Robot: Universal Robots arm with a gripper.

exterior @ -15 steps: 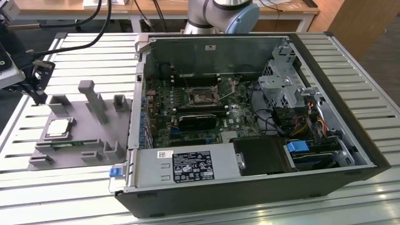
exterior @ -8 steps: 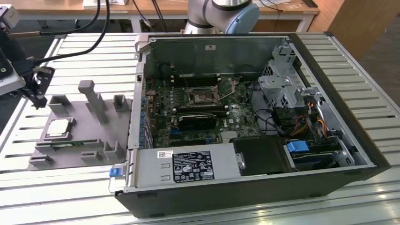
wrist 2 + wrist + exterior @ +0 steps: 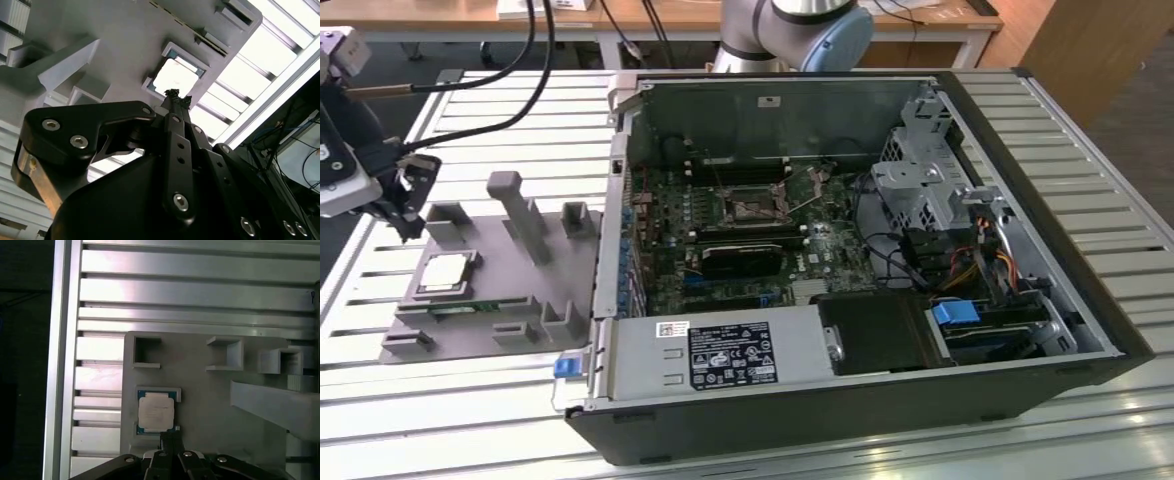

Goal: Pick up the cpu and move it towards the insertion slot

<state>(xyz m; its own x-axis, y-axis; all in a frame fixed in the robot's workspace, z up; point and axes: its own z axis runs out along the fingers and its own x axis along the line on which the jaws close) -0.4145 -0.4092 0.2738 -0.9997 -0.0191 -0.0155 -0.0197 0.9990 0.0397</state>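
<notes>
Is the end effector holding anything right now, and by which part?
Nothing. The cpu lies in its tray recess, with the end effector empty near it.

Bright, even light; glare whitens the slatted table point(image 3: 242, 75) in the second wrist view.

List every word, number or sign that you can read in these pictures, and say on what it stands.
Nothing can be read.
Black label on the grey power supply: print too small to read.
Small white sticker beside it: too small.
cpu lid: marks too faint to read.
</notes>
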